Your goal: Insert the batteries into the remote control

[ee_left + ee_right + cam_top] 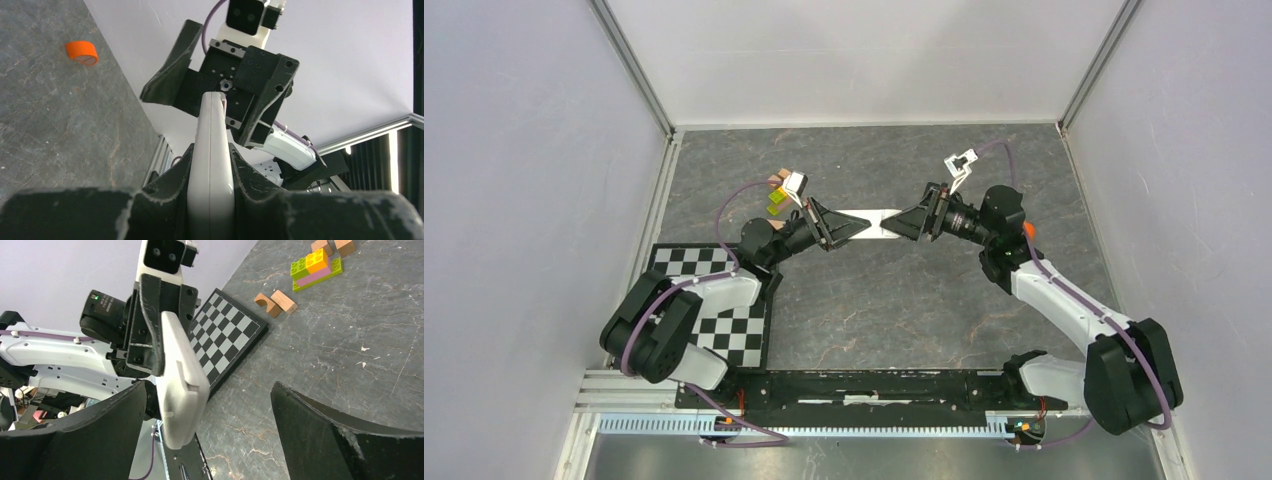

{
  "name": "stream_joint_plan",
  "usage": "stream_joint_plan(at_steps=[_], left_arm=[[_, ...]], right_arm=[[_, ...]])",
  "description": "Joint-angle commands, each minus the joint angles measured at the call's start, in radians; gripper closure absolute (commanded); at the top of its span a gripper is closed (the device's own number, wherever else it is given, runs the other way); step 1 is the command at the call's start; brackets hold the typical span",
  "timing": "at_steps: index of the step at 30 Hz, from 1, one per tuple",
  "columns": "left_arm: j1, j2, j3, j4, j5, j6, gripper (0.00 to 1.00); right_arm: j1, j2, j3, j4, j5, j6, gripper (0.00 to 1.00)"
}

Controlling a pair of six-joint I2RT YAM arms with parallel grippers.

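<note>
The white remote control [870, 222] hangs in the air over the middle of the table. My left gripper [842, 229] is shut on its left end. In the left wrist view the remote control [212, 120] stands edge-on, clamped between both fingers of my left gripper [211, 156]. My right gripper [902, 225] faces it from the right and is open. In the right wrist view the remote control [181, 375] shows its plain back, with its free end between the wide-spread fingers of my right gripper [210, 440] and far from the right-hand finger. The batteries are out of view.
A chessboard [724, 310] lies at the near left, also seen as the chessboard [227, 335]. Toy bricks [316, 267] and wooden blocks [276, 302] lie behind the left arm. An orange round cap [82, 52] sits on the table near the right arm.
</note>
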Motion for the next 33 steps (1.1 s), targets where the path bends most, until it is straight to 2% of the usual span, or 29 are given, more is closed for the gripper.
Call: stream_joint_plan(at_steps=[1, 5, 8, 10, 12, 13, 14, 17, 19, 20, 22, 25, 27, 30, 32, 33], left_arm=[[0.014, 0.019, -0.011, 0.076, -0.03, -0.033, 0.98], [0.026, 0.031, -0.017, 0.07, -0.034, -0.029, 0.98], [0.042, 0.038, -0.021, 0.073, -0.033, -0.026, 0.98], [0.057, 0.035, -0.024, 0.071, -0.03, -0.022, 0.98], [0.073, 0.026, -0.027, 0.056, -0.025, -0.013, 0.98], [0.078, 0.021, -0.026, 0.044, -0.021, -0.005, 0.98], [0.084, 0.012, -0.024, 0.026, -0.019, 0.008, 0.98], [0.092, -0.024, -0.015, -0.057, -0.014, 0.062, 0.98], [0.095, -0.052, -0.005, -0.123, -0.014, 0.104, 0.98], [0.095, -0.067, 0.001, -0.162, -0.016, 0.128, 0.98], [0.094, -0.091, 0.015, -0.227, -0.019, 0.164, 0.98], [0.097, -0.117, 0.033, -0.3, -0.02, 0.205, 0.98], [0.097, -0.126, 0.041, -0.327, -0.018, 0.223, 0.98], [0.096, -0.128, 0.049, -0.335, -0.013, 0.227, 0.98], [0.097, -0.13, 0.052, -0.334, -0.005, 0.228, 0.98], [0.097, -0.127, 0.055, -0.333, 0.004, 0.23, 0.98]], right_arm=[[-0.017, -0.049, 0.047, 0.069, 0.008, 0.013, 0.02], [-0.043, -0.075, 0.054, 0.042, 0.019, 0.004, 0.02], [-0.092, -0.111, 0.074, -0.093, 0.093, -0.081, 0.02], [-0.125, -0.147, 0.128, -0.319, 0.297, -0.265, 0.02], [-0.131, -0.168, 0.192, -0.544, 0.649, -0.36, 0.02], [-0.131, -0.171, 0.217, -0.607, 0.837, -0.382, 0.02], [-0.131, -0.175, 0.223, -0.641, 0.961, -0.425, 0.02], [-0.132, -0.218, 0.154, -0.566, 1.256, -0.557, 0.02], [-0.133, -0.285, 0.055, -0.417, 1.325, -0.71, 0.02], [-0.134, -0.331, -0.011, -0.342, 1.322, -0.736, 0.02], [-0.133, -0.382, -0.035, -0.302, 1.173, -0.781, 0.02], [-0.133, -0.315, 0.107, -0.457, 1.077, -0.765, 0.02], [-0.134, -0.264, 0.154, -0.531, 1.111, -0.723, 0.02], [-0.133, -0.249, 0.15, -0.545, 1.11, -0.7, 0.02], [-0.132, -0.267, 0.098, -0.495, 1.003, -0.745, 0.03], [-0.133, -0.279, 0.077, -0.478, 0.908, -0.751, 0.1]])
